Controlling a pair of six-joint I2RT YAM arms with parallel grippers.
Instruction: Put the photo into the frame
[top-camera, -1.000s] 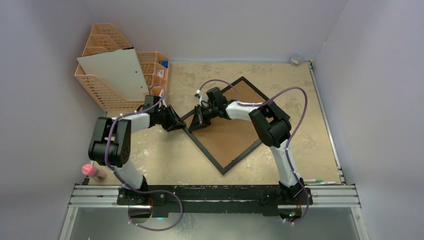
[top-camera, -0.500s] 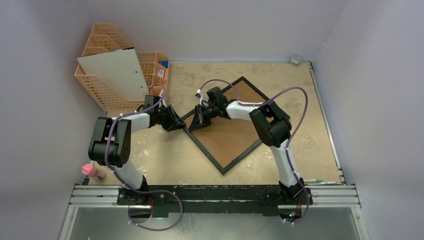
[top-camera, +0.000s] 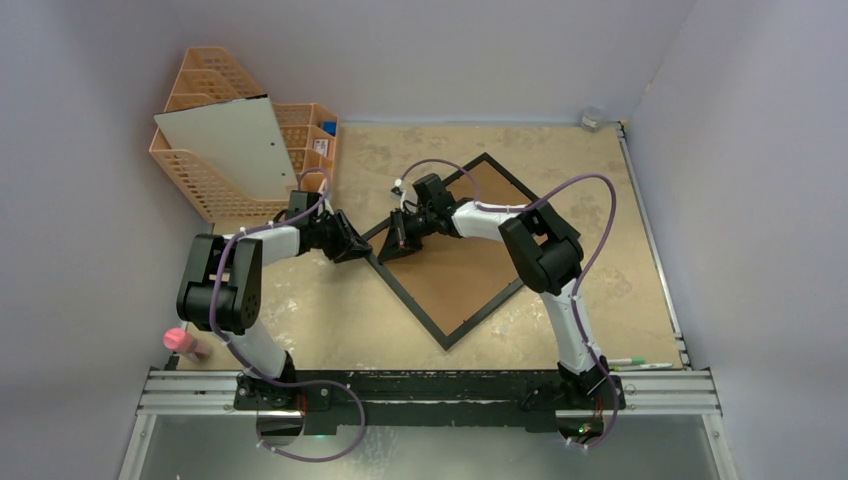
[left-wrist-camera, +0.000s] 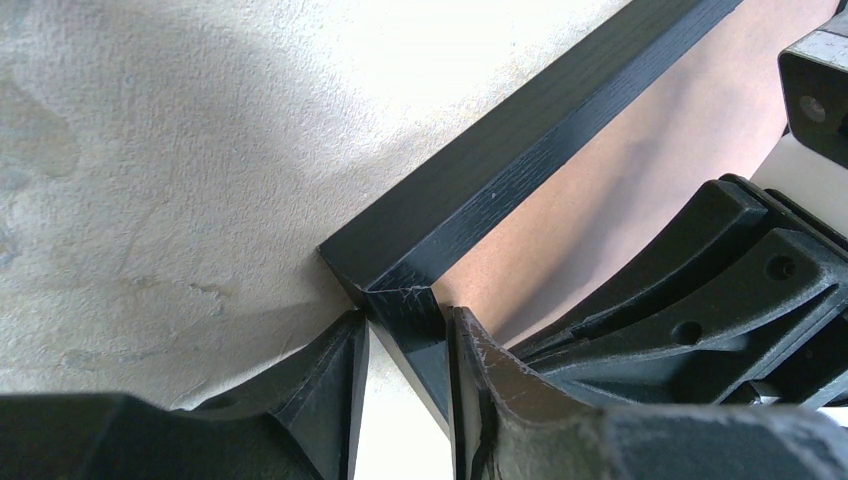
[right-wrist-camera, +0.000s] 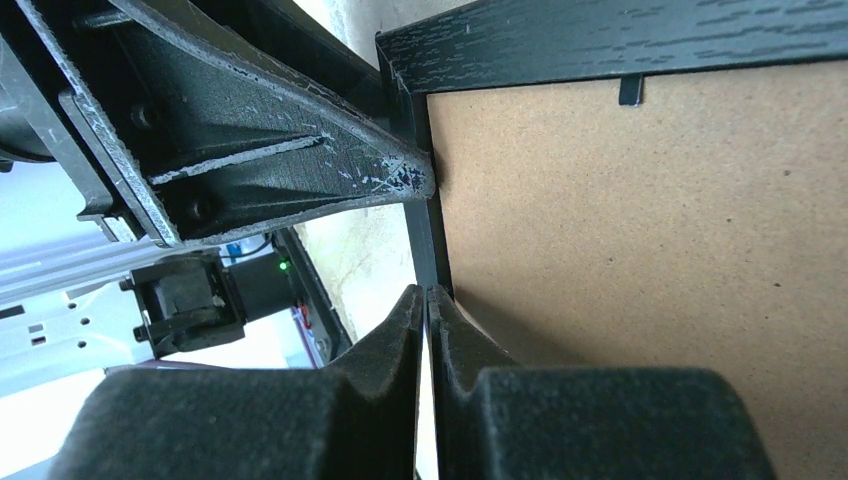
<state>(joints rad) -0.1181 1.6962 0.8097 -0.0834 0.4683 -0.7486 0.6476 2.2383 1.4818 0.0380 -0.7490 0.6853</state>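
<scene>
The frame (top-camera: 455, 280) lies back up on the table, turned like a diamond, its brown board ringed by a thin black border. My left gripper (top-camera: 358, 248) is shut on the frame's left corner; in the left wrist view the black border (left-wrist-camera: 520, 160) sits pinched between its fingers (left-wrist-camera: 405, 320). My right gripper (top-camera: 390, 248) is shut, its tips (right-wrist-camera: 427, 295) resting at the inner edge of the border (right-wrist-camera: 640, 40) just beside that corner, with nothing visible between them. The photo is out of view.
An orange basket organiser (top-camera: 200, 180) stands at the back left with a white board (top-camera: 225, 145) leaning on it. A pink object (top-camera: 180, 342) lies at the near left edge, pens (top-camera: 630, 362) at the near right, and a small round thing (top-camera: 592, 118) at the back right.
</scene>
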